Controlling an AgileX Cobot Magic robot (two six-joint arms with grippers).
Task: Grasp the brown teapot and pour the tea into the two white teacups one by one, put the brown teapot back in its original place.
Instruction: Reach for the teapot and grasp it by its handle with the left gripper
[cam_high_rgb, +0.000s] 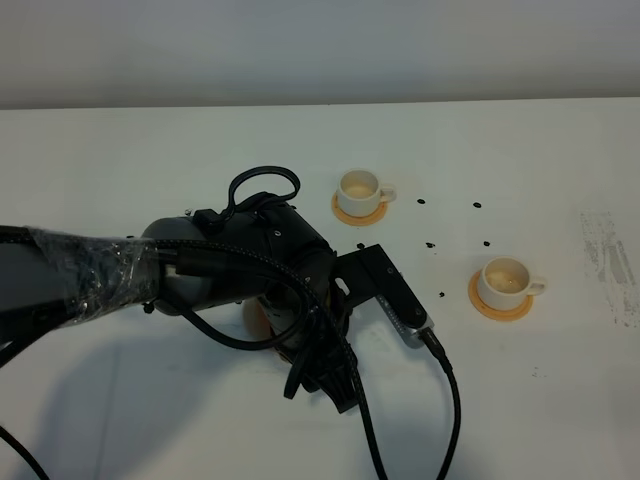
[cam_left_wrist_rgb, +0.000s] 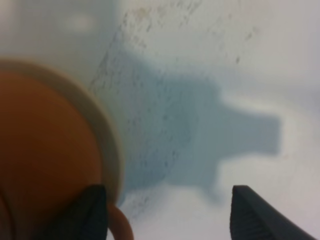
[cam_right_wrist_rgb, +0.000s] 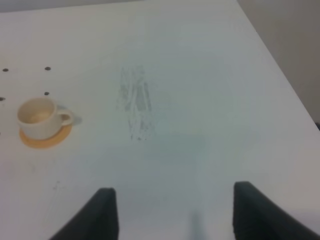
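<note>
**White table: teapot on mat, left jaws wide**

Brown teapot sits on its beige mat, centre-left, hidden under the left arm. Left gripper gapes wide and holds nothing. One finger is beside the handle, probably set for a grasp. Right gripper is open, empty and idle at the right.

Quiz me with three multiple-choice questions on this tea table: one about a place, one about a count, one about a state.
1. The white cups stand on: A a tray; B orange coasters; C each other.
2. White cups in view: A one; B two; C three.
3. The left gripper is: A open; B shut on a cup; C shut empty.
Answers: 1 B, a round orange disc shows under each cup. 2 B, the high view shows two. 3 A, its jaws stand wide apart in its wrist view.
</note>
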